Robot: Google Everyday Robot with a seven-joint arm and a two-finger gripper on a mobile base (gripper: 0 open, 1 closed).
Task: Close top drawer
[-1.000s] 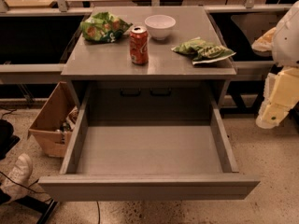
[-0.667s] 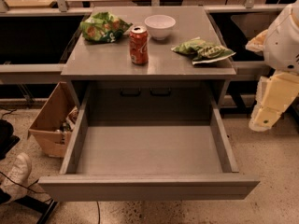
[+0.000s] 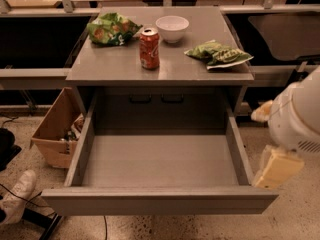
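The top drawer (image 3: 160,161) stands wide open below the tabletop (image 3: 115,66), its front panel nearest the camera. The gripper (image 3: 275,166) hangs outside the drawer's right wall, just beside its front corner; I cannot tell whether it is parted or closed. A red soda can (image 3: 149,48) and a white bowl (image 3: 172,28) sit on the tabletop.

The robot's arm (image 3: 300,116) comes in from the right edge of the scene. Its rounded white casing fills the near right side and is partly cut off by the frame. The gripper (image 3: 272,151) sits at the arm's left end, low on the near right. One cream-coloured part juts out to the left of the casing and a larger one hangs tilted below it.
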